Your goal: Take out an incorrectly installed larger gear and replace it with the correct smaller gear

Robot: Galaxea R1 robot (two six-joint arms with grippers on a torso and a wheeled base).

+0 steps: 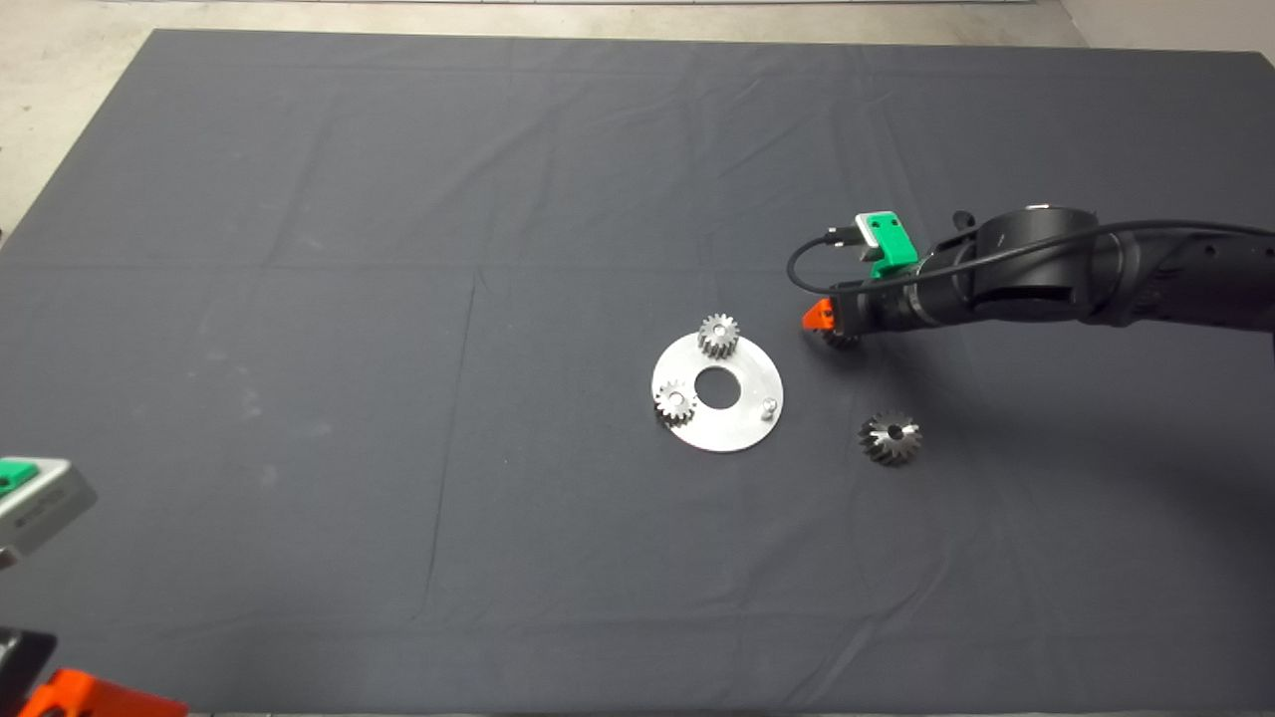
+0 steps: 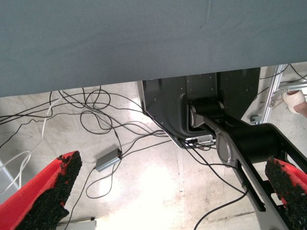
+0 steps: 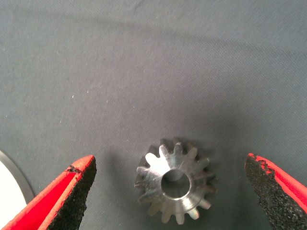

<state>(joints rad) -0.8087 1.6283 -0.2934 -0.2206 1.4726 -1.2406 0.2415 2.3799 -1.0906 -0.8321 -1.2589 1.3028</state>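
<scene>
right gripper (image 3: 170, 191) spread wide around smaller gear (image 3: 173, 188), not touching | larger gear (image 1: 890, 436) loose on mat (image 1: 299, 299), right of plate (image 1: 742, 423) | head view hides smaller gear | left gripper (image 2: 168, 196) parked, open

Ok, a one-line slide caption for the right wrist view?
Open right end effector straddling the smaller gear, which lies flat on the dark mat.

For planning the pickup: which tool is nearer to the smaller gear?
Right. The right tool hangs open around the smaller gear; the left tool waits at the mat's lower left edge.
</scene>
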